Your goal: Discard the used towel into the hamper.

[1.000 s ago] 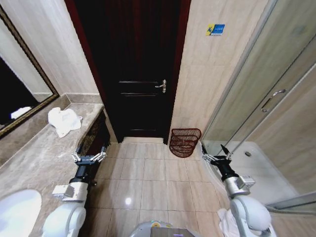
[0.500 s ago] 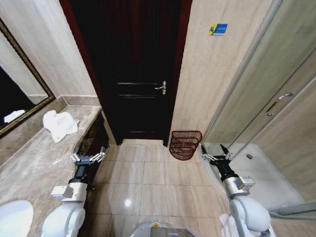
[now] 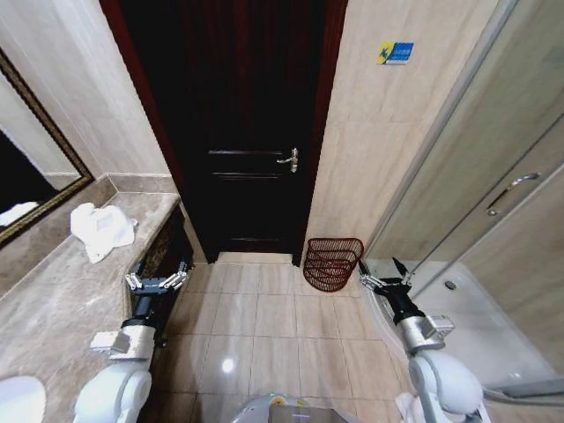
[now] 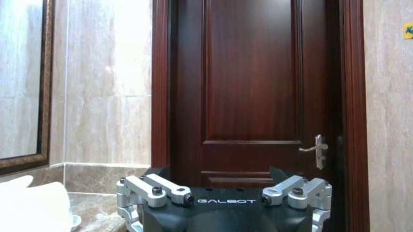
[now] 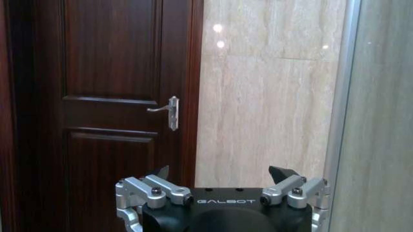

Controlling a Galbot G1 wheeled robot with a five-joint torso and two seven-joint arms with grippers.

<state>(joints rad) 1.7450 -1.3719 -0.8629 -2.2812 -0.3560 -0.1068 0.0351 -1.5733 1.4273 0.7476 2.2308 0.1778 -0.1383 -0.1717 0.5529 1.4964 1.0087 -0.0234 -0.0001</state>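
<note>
The used towel (image 3: 101,231), white and crumpled, lies on the marble counter (image 3: 53,308) at my left, and its edge shows in the left wrist view (image 4: 32,208). The hamper (image 3: 332,263), a dark red wire basket, stands on the floor against the wall right of the door. My left gripper (image 3: 159,280) hangs open and empty beside the counter's front edge, short of the towel (image 4: 219,175). My right gripper (image 3: 384,278) is open and empty, just right of the hamper (image 5: 223,173).
A dark wooden door (image 3: 251,132) with a metal handle (image 3: 287,159) is straight ahead. A glass shower enclosure (image 3: 493,203) fills the right side. A framed mirror (image 3: 31,167) hangs over the counter. Tiled floor (image 3: 264,317) lies open between the arms.
The whole picture has shifted, so the camera has moved: counter, towel and basin have slid toward the left edge. Both arms hold the same pose, grippers open.
</note>
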